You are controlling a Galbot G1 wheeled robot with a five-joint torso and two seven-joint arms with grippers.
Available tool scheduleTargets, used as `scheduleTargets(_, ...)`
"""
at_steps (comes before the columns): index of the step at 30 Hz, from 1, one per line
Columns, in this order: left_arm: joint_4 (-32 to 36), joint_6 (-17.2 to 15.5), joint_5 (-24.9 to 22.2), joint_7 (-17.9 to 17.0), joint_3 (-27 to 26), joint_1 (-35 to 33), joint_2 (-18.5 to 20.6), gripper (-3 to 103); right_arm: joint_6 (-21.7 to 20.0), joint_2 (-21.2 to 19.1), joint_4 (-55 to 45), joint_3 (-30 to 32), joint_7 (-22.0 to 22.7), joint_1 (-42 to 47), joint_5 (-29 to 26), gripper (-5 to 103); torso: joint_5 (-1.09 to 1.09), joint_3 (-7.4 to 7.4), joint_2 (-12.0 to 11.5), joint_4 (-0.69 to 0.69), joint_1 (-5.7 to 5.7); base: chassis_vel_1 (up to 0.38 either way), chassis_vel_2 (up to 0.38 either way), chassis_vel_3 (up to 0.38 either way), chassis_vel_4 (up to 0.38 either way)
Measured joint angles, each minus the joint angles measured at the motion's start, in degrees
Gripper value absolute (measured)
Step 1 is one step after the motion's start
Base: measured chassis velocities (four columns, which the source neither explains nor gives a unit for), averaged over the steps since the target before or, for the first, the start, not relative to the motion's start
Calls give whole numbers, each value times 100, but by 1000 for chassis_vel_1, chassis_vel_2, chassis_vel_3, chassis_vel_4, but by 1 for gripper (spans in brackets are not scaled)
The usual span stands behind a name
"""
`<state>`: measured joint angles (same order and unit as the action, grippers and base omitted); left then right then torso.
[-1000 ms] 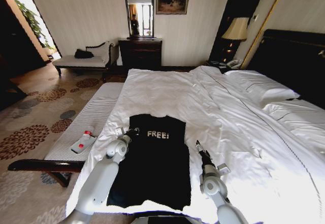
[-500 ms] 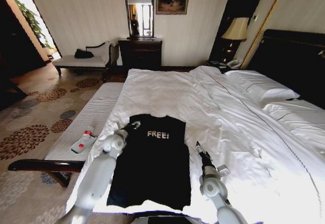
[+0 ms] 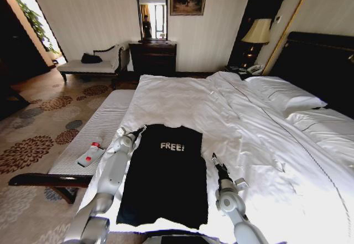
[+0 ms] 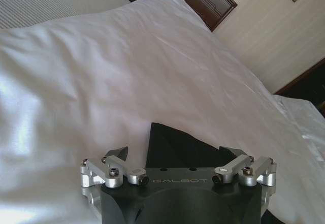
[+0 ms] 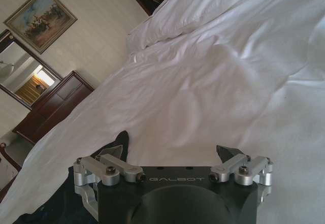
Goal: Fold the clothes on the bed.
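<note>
Striped bench (image 3: 99, 128): left of the bed, carrying a small white-and-red object (image 3: 90, 154). Left tool (image 3: 139, 129): at the upper left corner of the T-shirt, jaws spread open over the black fabric. Black T-shirt (image 3: 166, 177), white "FREE!" lettering: flat on the white duvet (image 3: 221, 111) at the bed's (image 3: 321, 67) near edge. Right tool (image 3: 214, 157): just beside the shirt's right edge, over the duvet, jaws open, holding nothing.

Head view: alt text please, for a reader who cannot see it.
A black T-shirt lies flat on a white bed. The left gripper is at the shirt's upper left corner; the right gripper rests open beside its right edge.
</note>
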<state>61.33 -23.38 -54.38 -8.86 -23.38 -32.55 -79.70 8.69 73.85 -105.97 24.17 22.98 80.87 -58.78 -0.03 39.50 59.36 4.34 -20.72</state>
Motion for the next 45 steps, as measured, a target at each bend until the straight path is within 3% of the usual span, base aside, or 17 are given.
scheduleTargets(4,-557,302,370,293,113,286,-28,100,7,5,-1,15,-3,-20,-9,100,0,0,0,-1,0,0,0,0,0)
scheduleTargets(11,-824,399,436,445,171,496,-5,99,13,13,-36,27,-3,-18,-19,100,0,0,0,-1,0,0,0,0,0)
scheduleTargets(17,-1047,443,438,672,231,649,3,73,23,0,-98,52,-3,21,-21,100,0,-1,0,-1,0,0,0,0,0)
scheduleTargets(19,-1052,443,438,672,237,653,-5,73,23,-2,-113,54,-2,31,-21,100,0,-1,0,-1,0,0,0,0,0)
scheduleTargets(24,-1096,405,480,623,274,654,-27,45,26,-12,-179,83,-1,104,-13,100,0,-1,0,-1,0,0,0,0,0)
scheduleTargets(26,-1096,398,487,608,273,650,-27,45,26,-12,-187,90,-1,118,-11,100,0,0,1,-1,0,0,0,0,0)
scheduleTargets(29,-988,375,479,574,257,570,34,30,35,-7,-211,117,-1,168,2,100,-1,0,0,0,0,0,0,0,0)
scheduleTargets(31,-956,370,473,572,254,550,57,30,38,-5,-211,121,-1,176,6,100,0,0,0,0,0,0,0,0,0)
scheduleTargets(36,-851,348,423,554,221,445,176,55,56,16,-211,136,-3,233,55,100,0,-1,1,-2,1,0,0,0,0)
scheduleTargets(41,-898,343,418,579,223,430,199,66,57,30,-215,128,-3,239,77,100,0,-1,0,-1,1,0,0,0,0)
scheduleTargets(45,-1000,371,458,659,235,429,117,88,57,44,-231,121,2,242,96,100,0,-1,1,-1,1,0,0,0,0)
